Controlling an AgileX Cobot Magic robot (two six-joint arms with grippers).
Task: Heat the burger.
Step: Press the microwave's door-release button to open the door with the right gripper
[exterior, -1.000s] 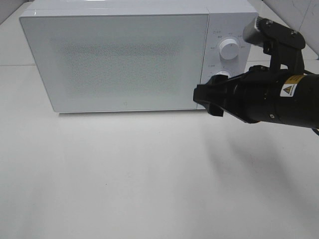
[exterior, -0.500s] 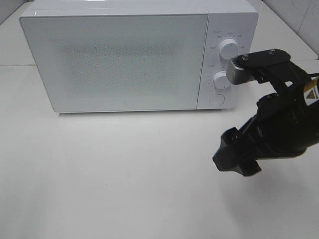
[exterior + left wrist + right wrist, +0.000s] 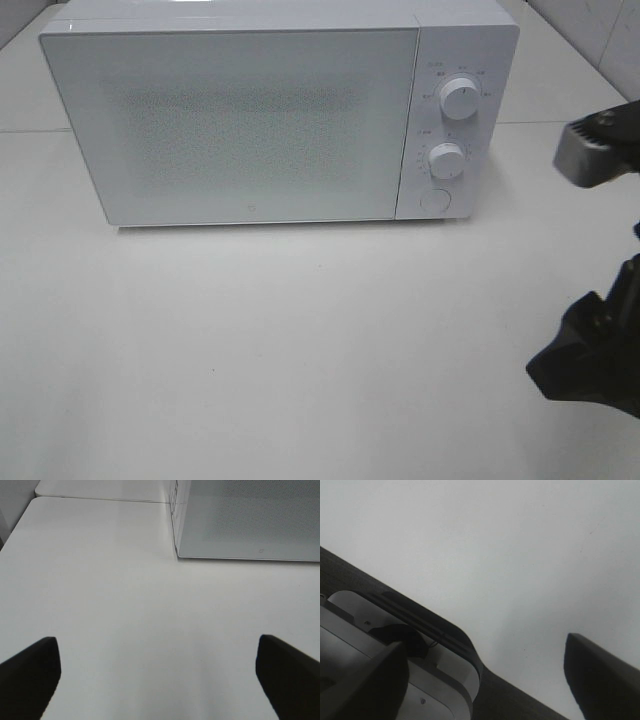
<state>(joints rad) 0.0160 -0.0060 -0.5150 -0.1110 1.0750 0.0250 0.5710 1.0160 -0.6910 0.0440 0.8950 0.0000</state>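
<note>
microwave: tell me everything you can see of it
The microwave is a white, boxy, glossy-fronted unit standing upright at the back of the table, front toward the high camera. Its door is shut, and the speckled window hides the inside. On the right panel sit an upper knob, a lower knob and a round button below them. Only the table touches it.

White tabletop (image 3: 250, 350), soft even light; white microwave (image 3: 240, 120) at back; tiled wall (image 3: 600, 30) behind.
</note>
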